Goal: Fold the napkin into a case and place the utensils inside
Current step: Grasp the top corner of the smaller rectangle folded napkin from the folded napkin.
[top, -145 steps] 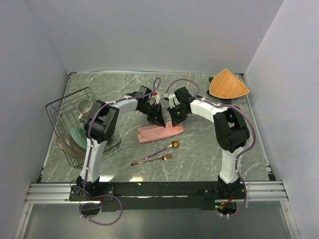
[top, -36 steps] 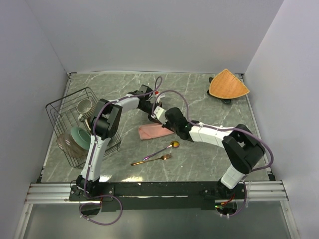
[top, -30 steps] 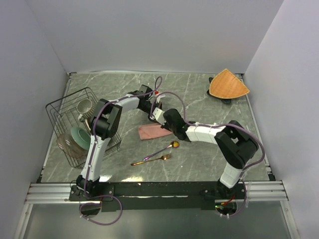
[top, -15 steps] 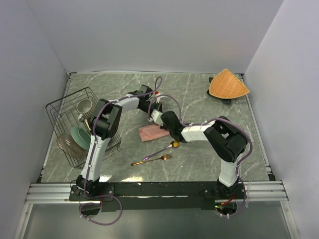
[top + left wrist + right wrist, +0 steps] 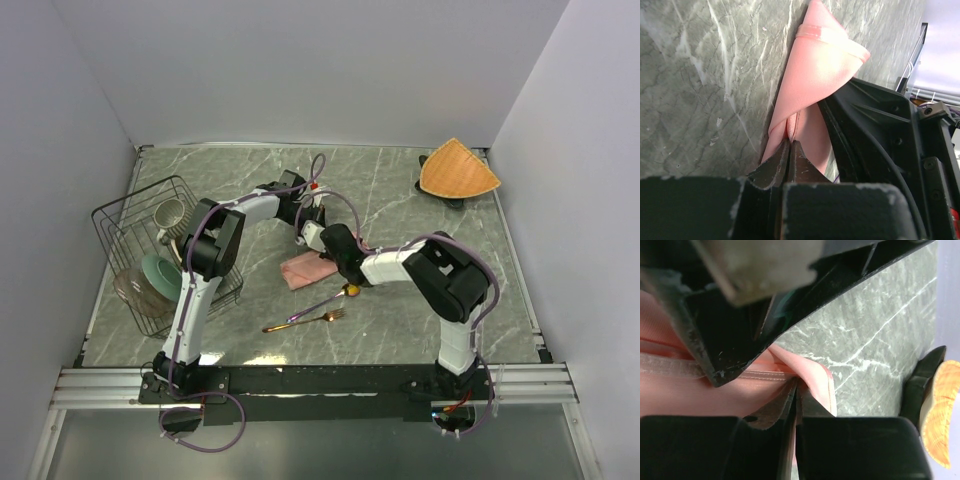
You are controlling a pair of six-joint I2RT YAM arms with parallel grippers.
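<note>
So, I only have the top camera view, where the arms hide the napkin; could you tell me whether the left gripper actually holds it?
Observer: Yes, the left wrist view shows the left gripper shut, pinching a raised fold of the napkin.
Operator: Thank you. And the right gripper?
Observer: Its own camera shows it closed on the napkin's stitched hem.
Operator: Is the napkin lying flat?
Observer: No, the left wrist view shows it doubled over, one hemmed layer on top.

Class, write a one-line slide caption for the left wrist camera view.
Left end effector pinches a raised fold of the salmon-pink napkin lying on the grey marbled table.
</note>
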